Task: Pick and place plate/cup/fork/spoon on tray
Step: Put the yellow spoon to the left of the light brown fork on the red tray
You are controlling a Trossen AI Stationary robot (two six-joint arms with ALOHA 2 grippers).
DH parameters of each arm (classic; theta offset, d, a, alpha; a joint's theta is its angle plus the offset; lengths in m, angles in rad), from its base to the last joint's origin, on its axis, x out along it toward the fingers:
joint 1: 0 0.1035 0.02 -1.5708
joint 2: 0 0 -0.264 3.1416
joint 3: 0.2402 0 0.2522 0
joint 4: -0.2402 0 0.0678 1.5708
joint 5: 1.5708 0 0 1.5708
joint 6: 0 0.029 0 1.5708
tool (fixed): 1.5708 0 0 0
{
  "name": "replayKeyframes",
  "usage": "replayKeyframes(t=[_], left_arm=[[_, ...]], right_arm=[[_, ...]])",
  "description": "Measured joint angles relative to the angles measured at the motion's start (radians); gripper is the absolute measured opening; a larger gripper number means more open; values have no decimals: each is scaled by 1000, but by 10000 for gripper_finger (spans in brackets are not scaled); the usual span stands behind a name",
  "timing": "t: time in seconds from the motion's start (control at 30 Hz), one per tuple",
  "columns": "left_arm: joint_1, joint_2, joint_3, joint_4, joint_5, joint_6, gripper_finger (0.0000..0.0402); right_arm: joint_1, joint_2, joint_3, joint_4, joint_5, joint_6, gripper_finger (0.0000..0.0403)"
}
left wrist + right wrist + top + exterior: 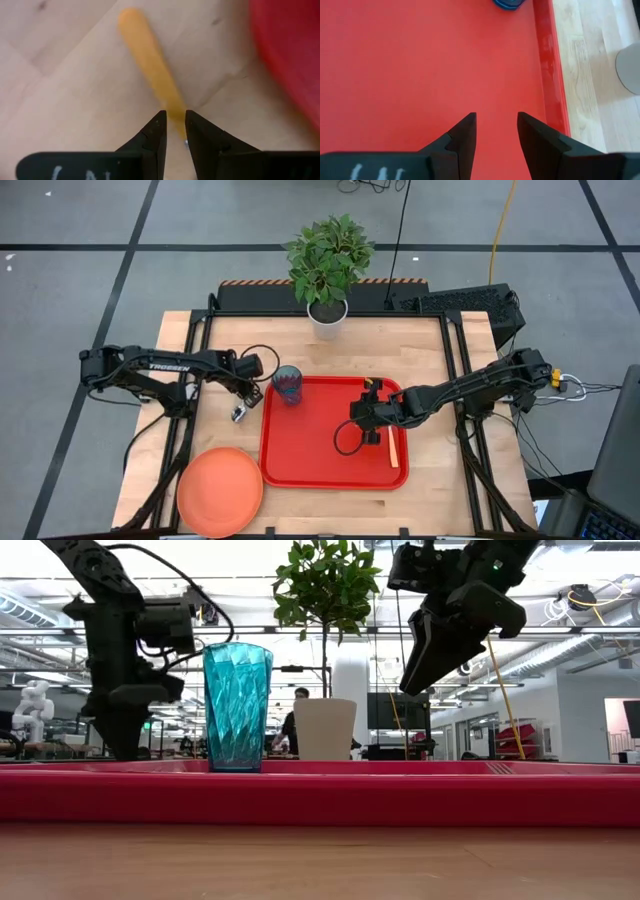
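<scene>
The left arm extends from the table's left side toward the centre, wrist bent downward. The left gripper (174, 134) points down at the tabletop, fingers (156, 135) set close together with a narrow gap. The right arm reaches in from the right side, raised above the surface. The right gripper (496, 131) points downward, fingers (465, 132) parted and empty.

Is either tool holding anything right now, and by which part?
The left tool is not yet closed around an orange-handled utensil, near the handle's metal end. The right tool is open above the tray, holding nothing.
</scene>
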Motion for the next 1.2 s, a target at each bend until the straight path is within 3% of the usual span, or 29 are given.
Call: replayKeyframes(t=[0.47,0.6,0.73,0.97,1.2], left_arm=[[5,128,1,40,-32,15,128],[5,133,1,42,-34,48,107],[13,120,0,20,-33,60,48],[31,80,8,-38,-62,67,46],[53,23,92,-239,-130,82,46]], right_arm=[[0,0,0,0,-2,-2,134],[0,0,0,-1,-2,-3,134],[0,0,0,-1,-2,-3,134],[0,0,0,-1,-1,-4,134],[0,0,0,-1,0,-20,134]])
